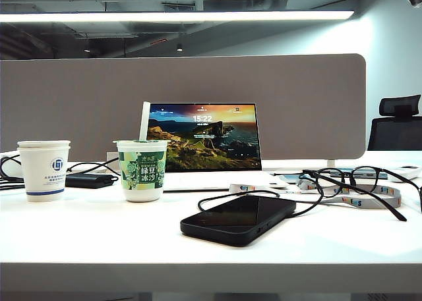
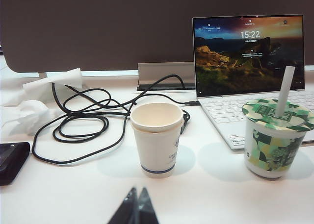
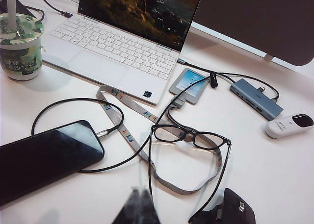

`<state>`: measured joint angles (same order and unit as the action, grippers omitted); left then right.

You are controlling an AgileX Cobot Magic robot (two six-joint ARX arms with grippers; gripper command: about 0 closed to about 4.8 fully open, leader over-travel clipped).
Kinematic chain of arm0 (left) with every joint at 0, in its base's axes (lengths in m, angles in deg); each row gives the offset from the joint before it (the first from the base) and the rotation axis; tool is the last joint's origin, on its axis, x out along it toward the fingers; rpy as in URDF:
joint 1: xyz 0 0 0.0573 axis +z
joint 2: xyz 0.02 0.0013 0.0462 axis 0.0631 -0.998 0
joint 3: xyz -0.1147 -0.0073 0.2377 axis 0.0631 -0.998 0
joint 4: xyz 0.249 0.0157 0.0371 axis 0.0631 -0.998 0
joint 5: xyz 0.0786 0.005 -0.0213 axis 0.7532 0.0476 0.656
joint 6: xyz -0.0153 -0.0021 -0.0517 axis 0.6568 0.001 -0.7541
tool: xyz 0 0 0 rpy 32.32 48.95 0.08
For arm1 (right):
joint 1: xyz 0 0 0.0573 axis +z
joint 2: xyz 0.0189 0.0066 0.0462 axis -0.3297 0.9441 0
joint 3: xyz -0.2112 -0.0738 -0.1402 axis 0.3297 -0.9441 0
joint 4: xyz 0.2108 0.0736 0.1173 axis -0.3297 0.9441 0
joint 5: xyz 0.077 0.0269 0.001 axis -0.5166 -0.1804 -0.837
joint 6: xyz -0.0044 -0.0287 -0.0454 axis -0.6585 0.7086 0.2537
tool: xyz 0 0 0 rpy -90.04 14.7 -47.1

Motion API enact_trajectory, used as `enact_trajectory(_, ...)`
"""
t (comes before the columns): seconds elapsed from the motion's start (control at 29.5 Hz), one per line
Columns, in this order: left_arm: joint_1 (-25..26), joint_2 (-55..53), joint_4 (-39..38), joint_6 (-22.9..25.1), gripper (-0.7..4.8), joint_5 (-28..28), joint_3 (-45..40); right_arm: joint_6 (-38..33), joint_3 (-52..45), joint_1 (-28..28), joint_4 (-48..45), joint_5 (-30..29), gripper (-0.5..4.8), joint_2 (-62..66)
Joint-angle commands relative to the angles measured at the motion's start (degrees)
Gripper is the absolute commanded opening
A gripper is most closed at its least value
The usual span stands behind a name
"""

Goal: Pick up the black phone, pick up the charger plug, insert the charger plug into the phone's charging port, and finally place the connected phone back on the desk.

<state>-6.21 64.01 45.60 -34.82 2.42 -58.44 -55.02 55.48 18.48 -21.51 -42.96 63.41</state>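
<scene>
Fingertips of the left gripper (image 2: 137, 207) and right gripper (image 3: 139, 207), pressed shut on nothing, are cut off at each wrist view's edge and absent from the exterior view, while only the right wrist view shows the plug (image 3: 102, 133) seated in the phone (image 3: 44, 158) lying on the desk (image 3: 274, 175).

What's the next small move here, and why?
Probably just withdraw the right gripper, shut and empty above the white desk: the glossy black phone lies flat with the thin black cable's charger plug apparently in its port. Left gripper idles shut.
</scene>
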Motion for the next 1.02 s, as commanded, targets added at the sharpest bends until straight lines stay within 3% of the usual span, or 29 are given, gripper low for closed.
enact_trajectory(0.03, -0.04, -0.02, 0.31, -0.15, -0.05, -0.11, -0.02, -0.31, 0.15, 0.04, -0.50, -0.07, 0.04, -0.09)
enact_trajectory(0.61, -0.04, -0.02, 0.31, -0.15, -0.05, -0.13, -0.02, -0.28, -0.44, -0.59, -0.61, -0.02, 0.04, -0.42)
enact_trajectory(0.81, -0.04, -0.02, 0.31, -0.15, -0.05, -0.13, -0.02, -0.26, -7.72, -7.10, -4.09, -1.22, 0.04, -5.99)
enact_trajectory(1.02, -0.04, -0.02, 0.31, -0.15, -0.05, -0.13, -0.02, -0.31, -19.58, -15.08, -15.58, -10.27, 0.04, -14.69)
